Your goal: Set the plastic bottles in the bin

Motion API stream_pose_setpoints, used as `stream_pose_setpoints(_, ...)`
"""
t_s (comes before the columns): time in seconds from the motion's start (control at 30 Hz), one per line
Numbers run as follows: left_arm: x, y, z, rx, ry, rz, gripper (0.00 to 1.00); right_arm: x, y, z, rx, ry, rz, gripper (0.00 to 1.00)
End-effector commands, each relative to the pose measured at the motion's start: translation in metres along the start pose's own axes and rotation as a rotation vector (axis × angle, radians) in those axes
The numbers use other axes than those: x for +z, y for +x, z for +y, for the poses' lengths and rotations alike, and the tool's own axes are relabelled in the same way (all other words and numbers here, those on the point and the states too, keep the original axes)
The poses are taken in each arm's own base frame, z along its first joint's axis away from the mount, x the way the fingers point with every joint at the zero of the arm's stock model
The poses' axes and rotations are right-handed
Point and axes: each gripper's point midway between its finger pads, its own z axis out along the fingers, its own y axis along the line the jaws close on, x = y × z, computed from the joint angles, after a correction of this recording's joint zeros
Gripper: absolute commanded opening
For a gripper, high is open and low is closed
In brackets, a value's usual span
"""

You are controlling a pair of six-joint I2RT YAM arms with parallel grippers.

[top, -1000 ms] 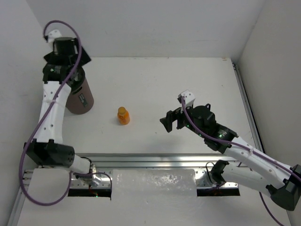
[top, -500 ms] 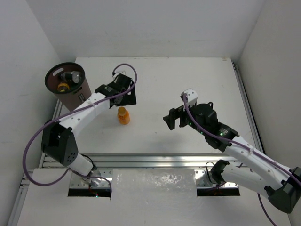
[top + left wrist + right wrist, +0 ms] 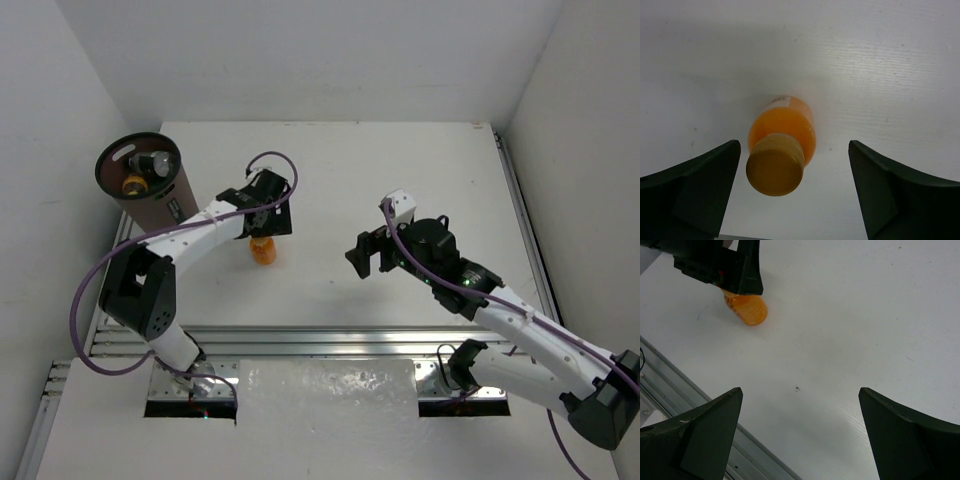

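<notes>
The left tool [image 3: 793, 145] is spread apart, its fingers [image 3: 700, 185] flanking but not touching the upright orange bottle [image 3: 785, 131] on the white desk [image 3: 400, 180]. The right tool [image 3: 362, 256] is also spread wide, over bare desk. The brown bin [image 3: 166, 212] stands at far left.

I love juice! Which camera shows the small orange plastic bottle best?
Left wrist: the small orange plastic bottle sits centred, cap showing. Top and right wrist views show only its body, under the left gripper.
</notes>
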Motion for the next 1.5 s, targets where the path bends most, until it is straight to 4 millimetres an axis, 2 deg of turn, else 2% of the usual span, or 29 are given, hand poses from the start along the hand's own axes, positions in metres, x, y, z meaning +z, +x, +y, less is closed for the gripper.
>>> stream_pose_setpoints(0.0,0.007,0.007,-0.002,-0.009,-0.001,0.0,0.84,0.003,-0.004,0.0,-0.003,-0.007,-0.01,0.99)
stream_pose_setpoints(0.03,0.008,0.01,0.001,-0.009,-0.006,0.004,0.83,0.003,-0.004,0.0,-0.003,-0.01,-0.011,0.99)
stream_pose_setpoints(0.1,0.007,0.012,0.003,-0.011,-0.011,0.004,0.72,0.004,-0.003,0.001,0.0,-0.011,-0.007,0.99)
stream_pose_setpoints(0.13,0.005,0.013,0.005,-0.014,-0.016,-0.001,0.64,0.004,-0.003,0.001,0.0,-0.012,-0.006,0.99)
stream_pose_setpoints(0.17,0.003,0.013,0.006,-0.015,-0.015,-0.006,0.48,0.005,-0.002,0.001,0.001,-0.01,-0.002,0.99)
stream_pose_setpoints(0.27,-0.006,0.007,0.009,-0.028,-0.014,-0.031,0.23,0.005,-0.001,0.001,0.002,-0.011,0.0,0.99)
stream_pose_setpoints(0.37,-0.02,-0.006,0.008,-0.044,0.006,-0.067,0.12,0.005,-0.002,0.001,-0.001,-0.01,-0.002,0.99)
stream_pose_setpoints(0.47,-0.05,-0.035,0.009,-0.069,0.024,-0.149,0.09,0.005,-0.003,-0.002,-0.004,0.003,-0.006,0.99)
stream_pose_setpoints(0.5,-0.065,-0.045,0.014,-0.078,0.015,-0.18,0.09,0.004,-0.002,-0.002,-0.005,0.003,-0.006,0.99)
stream_pose_setpoints(0.53,-0.084,-0.07,0.019,-0.108,0.002,-0.252,0.09,0.004,-0.004,-0.004,-0.007,0.008,-0.01,0.99)
stream_pose_setpoints(0.57,-0.095,-0.082,0.023,-0.121,-0.004,-0.283,0.09,0.003,-0.003,-0.003,-0.007,0.007,-0.008,0.99)
stream_pose_setpoints(0.6,-0.117,-0.103,0.029,-0.146,0.001,-0.332,0.09,0.003,-0.003,-0.004,-0.006,0.009,-0.009,0.99)
stream_pose_setpoints(0.67,-0.133,-0.13,0.055,-0.21,-0.038,-0.38,0.07,0.004,-0.002,-0.005,-0.007,0.012,-0.006,0.99)
stream_pose_setpoints(0.7,-0.153,-0.15,0.066,-0.238,-0.038,-0.426,0.07,0.004,-0.001,-0.006,-0.009,0.014,-0.003,0.99)
stream_pose_setpoints(0.73,-0.16,-0.165,0.092,-0.291,-0.075,-0.453,0.07,0.005,0.0,-0.007,-0.011,0.016,0.001,0.99)
stream_pose_setpoints(0.77,-0.179,-0.182,0.108,-0.317,-0.089,-0.499,0.07,0.005,0.0,-0.008,-0.012,0.019,0.002,0.99)
stream_pose_setpoints(0.8,-0.175,-0.182,0.122,-0.327,-0.124,-0.489,0.07,0.005,0.001,-0.008,-0.012,0.02,0.005,0.99)
stream_pose_setpoints(0.83,-0.192,-0.201,0.151,-0.386,-0.169,-0.543,0.07,0.006,0.001,-0.008,-0.011,0.02,0.006,0.99)
stream_pose_setpoints(0.9,-0.205,-0.216,0.175,-0.385,-0.223,-0.556,0.07,0.007,0.001,-0.009,-0.008,0.023,0.008,0.99)
stream_pose_setpoints(0.93,-0.199,-0.216,0.199,-0.393,-0.314,-0.525,0.07,0.007,0.003,-0.009,-0.007,0.021,0.013,0.99)
stream_pose_setpoints(0.97,-0.208,-0.219,0.209,-0.414,-0.341,-0.547,0.07,0.008,0.004,-0.009,-0.006,0.02,0.016,0.99)
stream_pose_setpoints(1.03,-0.203,-0.223,0.242,-0.448,-0.414,-0.528,0.07,0.009,0.004,-0.01,-0.005,0.02,0.016,0.99)
stream_pose_setpoints(1.1,-0.19,-0.22,0.259,-0.463,-0.426,-0.497,0.08,0.01,0.005,-0.01,-0.004,0.019,0.022,0.99)
stream_pose_setpoints(1.17,-0.181,-0.218,0.266,-0.474,-0.433,-0.489,0.08,0.01,0.006,-0.01,-0.004,0.018,0.026,0.99)
stream_pose_setpoints(1.2,-0.171,-0.216,0.27,-0.482,-0.438,-0.465,0.1,0.01,0.005,-0.01,-0.003,0.017,0.021,0.99)
stream_pose_setpoints(1.37,-0.137,-0.208,0.268,-0.46,-0.432,-0.374,0.22,0.011,0.007,-0.008,-0.003,0.003,0.028,0.99)
stream_pose_setpoints(1.47,-0.133,-0.204,0.261,-0.455,-0.389,-0.381,0.47,0.012,0.008,-0.007,-0.002,-0.004,0.031,0.99)
